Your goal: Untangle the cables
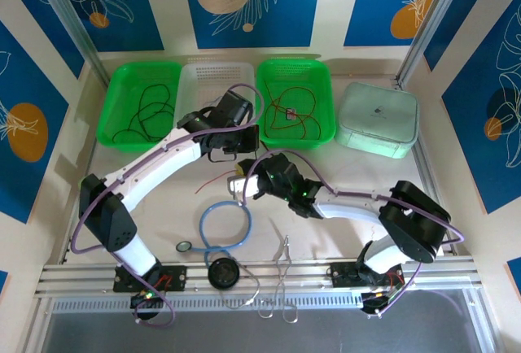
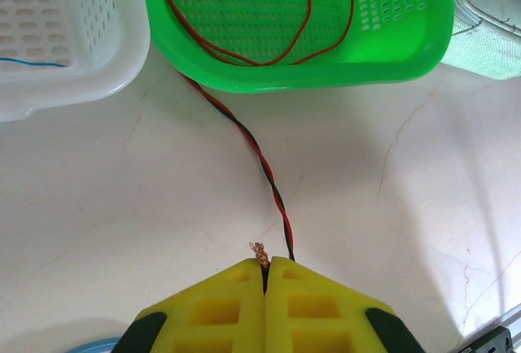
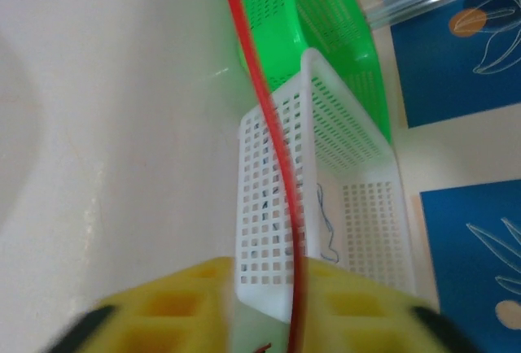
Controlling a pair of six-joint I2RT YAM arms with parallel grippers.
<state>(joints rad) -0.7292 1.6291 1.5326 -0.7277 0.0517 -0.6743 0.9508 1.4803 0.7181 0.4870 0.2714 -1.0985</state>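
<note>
Three baskets line the far side of the table (image 2: pixel 122 190). The left green basket (image 1: pixel 122 93) has a few black cables (image 1: pixel 151 113) loosely coiled in it. The white basket (image 1: pixel 213 76) next to it holds one thin blue wire (image 2: pixel 32 63).

Just in front of those, near the middle, the left end effector (image 2: pixel 266 265) is closed right down on a twisted red-and-black cable (image 2: pixel 244 137). A frayed copper tip pokes out at the yellow fingertips. That cable runs across the table and disappears under the near left corner of the right green basket (image 1: pixel 321 84). Loose red cables (image 1: pixel 293 113) are looped around inside that basket.

A bit nearer, the right end effector (image 3: pixel 269 284) comes in from the right. From its wrist camera, a single red cable (image 3: pixel 260 101) drops down between its yellow fingers, with the white basket behind it. It's blurry there, so I honestly can't tell whether the fingers are pinching that cable or just sitting either side of it.

At the near edge there's a light blue tube loop (image 1: pixel 225 224) lying flat. Far right sits a pale green box (image 1: pixel 378 119) with its lid on.
</note>
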